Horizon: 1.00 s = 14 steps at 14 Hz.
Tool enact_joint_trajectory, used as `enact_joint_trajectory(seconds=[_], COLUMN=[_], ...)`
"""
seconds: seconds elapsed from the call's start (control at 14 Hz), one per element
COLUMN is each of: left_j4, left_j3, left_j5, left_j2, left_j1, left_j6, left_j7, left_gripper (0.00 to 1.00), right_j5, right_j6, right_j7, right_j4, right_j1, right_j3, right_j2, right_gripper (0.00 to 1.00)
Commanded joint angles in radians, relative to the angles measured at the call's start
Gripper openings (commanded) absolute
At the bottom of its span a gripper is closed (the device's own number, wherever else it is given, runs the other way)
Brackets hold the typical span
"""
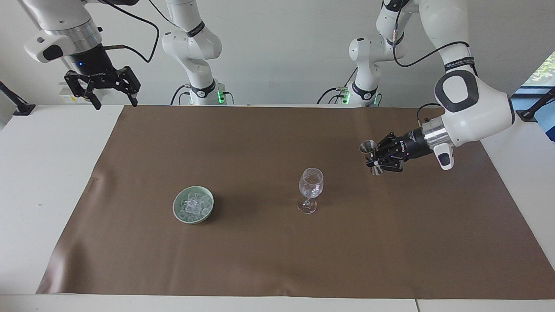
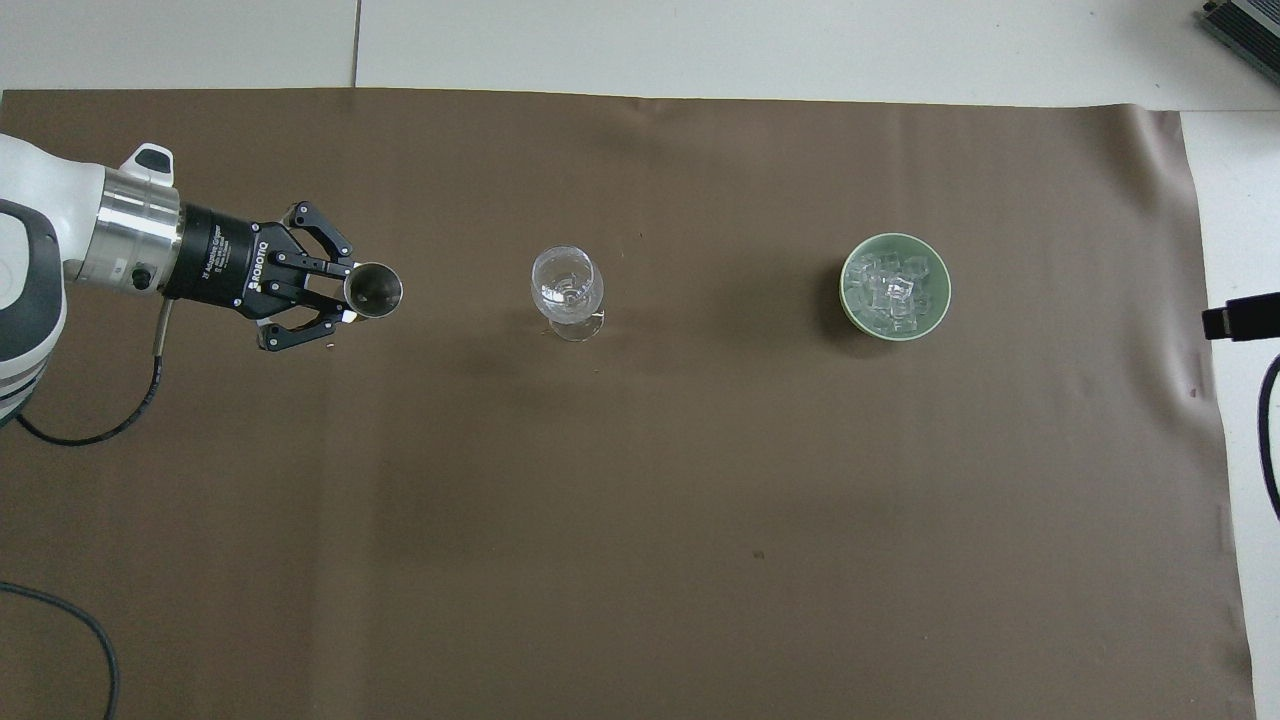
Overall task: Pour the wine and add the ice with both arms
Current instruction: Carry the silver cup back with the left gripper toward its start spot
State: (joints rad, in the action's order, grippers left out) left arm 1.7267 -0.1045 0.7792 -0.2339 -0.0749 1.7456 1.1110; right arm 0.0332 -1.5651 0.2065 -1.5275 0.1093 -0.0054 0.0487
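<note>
My left gripper (image 1: 374,160) (image 2: 348,292) is shut on the waist of the small steel jigger (image 1: 368,147) (image 2: 374,289), the wine's vessel. It holds the jigger upright in the air over the mat, toward the left arm's end of the table, apart from the clear stemmed glass (image 1: 310,186) (image 2: 567,285). No liquid shows in the jigger. The ice (image 1: 193,203) (image 2: 892,288) lies heaped in a pale green bowl (image 1: 174,207) (image 2: 944,300), toward the right arm's end. My right gripper (image 1: 110,93) hangs open and empty, high over the corner of the table at its own end.
A brown mat (image 1: 277,260) (image 2: 640,500) covers most of the white table. The glass and the bowl stand in a row on it, well apart. A black cable (image 2: 150,370) trails from the left wrist over the mat.
</note>
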Motion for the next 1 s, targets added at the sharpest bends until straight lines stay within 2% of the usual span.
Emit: enact_joint_trajectory(seconds=[0.0,0.36,0.64,0.86,0.93], left_j4=[-0.012,-0.01,0.004,0.01,0.005], left_j3=[-0.007,-0.009,-0.011,-0.011,-0.011], left_j5=[0.055,0.1,0.121,0.149,0.164], left_j2=[-0.039,-0.09,-0.097,-0.105,-0.131], left_j1=[-0.057,-0.114,-0.117,-0.132,-0.14], left_j6=[-0.057,-0.069,-0.064,-0.069,-0.087], left_j7=[-0.054,-0.068,-0.079,-0.077,-0.077], left_gripper=[0.0,0.0,0.0,0.0,0.0], right_j5=[0.017,0.016,0.014,0.013,0.002], right_j6=[-0.003,-0.003,0.0,-0.003,-0.006], right_j7=[-0.021,-0.018,-0.022,-0.129,-0.162], right_j4=[-0.019,-0.019,-0.02,-0.028,-0.028], right_j1=[-0.014,-0.007,-0.017,-0.046,-0.065], right_j3=[0.007,0.007,0.007,0.008,0.008], right_j2=[0.019,0.019,0.02,0.023,0.023], right_gripper=[1.0,1.0,1.0,1.0,1.0])
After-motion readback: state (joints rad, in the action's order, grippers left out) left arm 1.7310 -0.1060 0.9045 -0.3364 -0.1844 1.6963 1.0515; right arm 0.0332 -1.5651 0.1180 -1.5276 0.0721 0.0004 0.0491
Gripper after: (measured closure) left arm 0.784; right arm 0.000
